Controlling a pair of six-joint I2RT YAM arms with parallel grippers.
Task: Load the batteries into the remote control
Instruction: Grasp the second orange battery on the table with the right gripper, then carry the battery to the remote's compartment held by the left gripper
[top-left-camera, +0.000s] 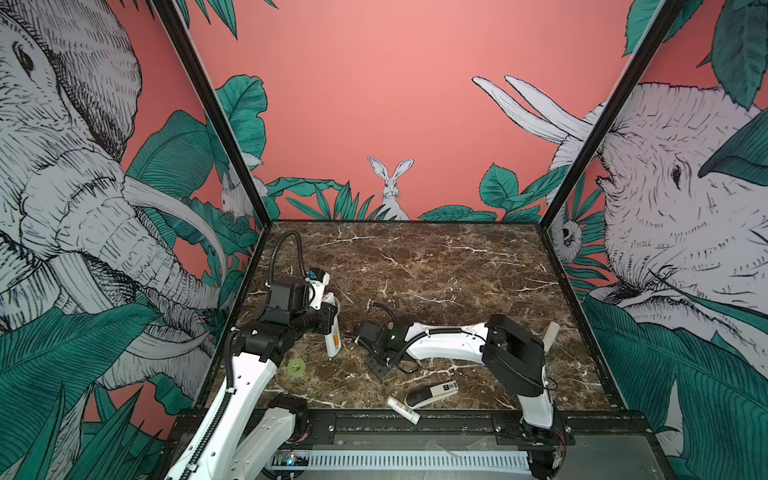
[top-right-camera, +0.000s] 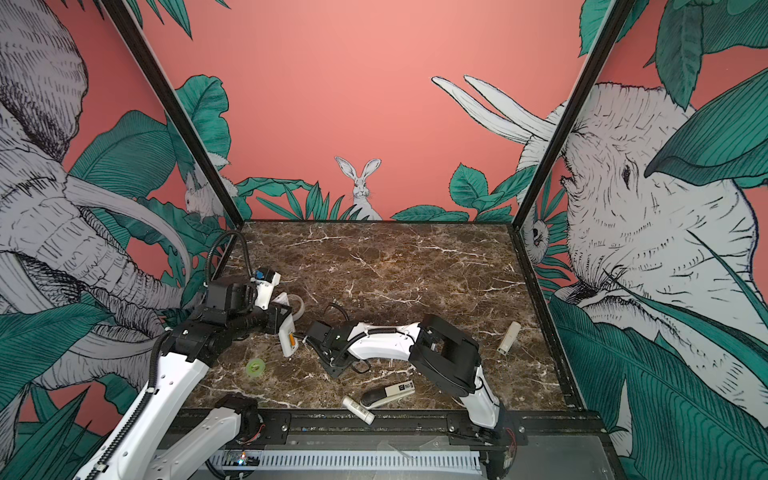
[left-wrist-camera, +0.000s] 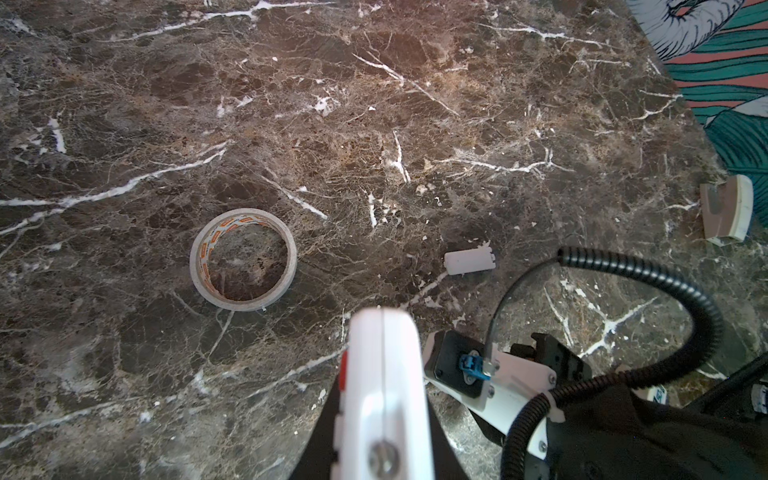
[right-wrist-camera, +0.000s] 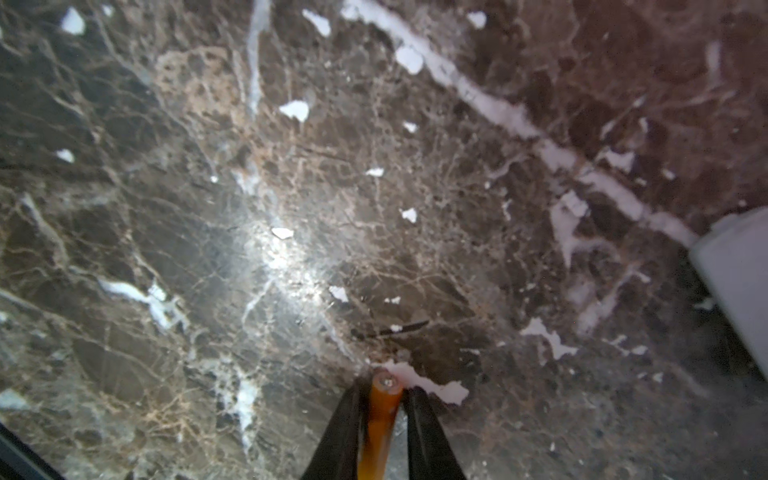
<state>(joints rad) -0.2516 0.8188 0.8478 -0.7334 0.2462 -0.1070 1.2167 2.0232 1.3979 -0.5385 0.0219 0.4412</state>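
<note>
Orange battery (right-wrist-camera: 379, 419) between the fingers of the closing right gripper (right-wrist-camera: 384, 397), close to the marble table (right-wrist-camera: 249, 166).
The remote control (left-wrist-camera: 384, 365) is clamped in the left gripper (left-wrist-camera: 384, 449), seemingly so that its open bay, where another battery (top-left-camera: 336, 340) already lies, is presented for loading.

My left gripper (left-wrist-camera: 380, 392) clamps around the remote control (left-wrist-camera: 386, 345). Beyond its tips, the tape roll (left-wrist-camera: 243, 259) and the battery cover (left-wrist-camera: 469, 262) lie apart on the table (left-wrist-camera: 415, 104). My right gripper (right-wrist-camera: 386, 392) sits just right of the remote control's near end, with a battery (right-wrist-camera: 379, 419) between its fingers. Nearer me than that gripper, the small device (top-left-camera: 430, 395) and the tube (top-left-camera: 403, 409) lie side by side at the table's front edge.
</note>
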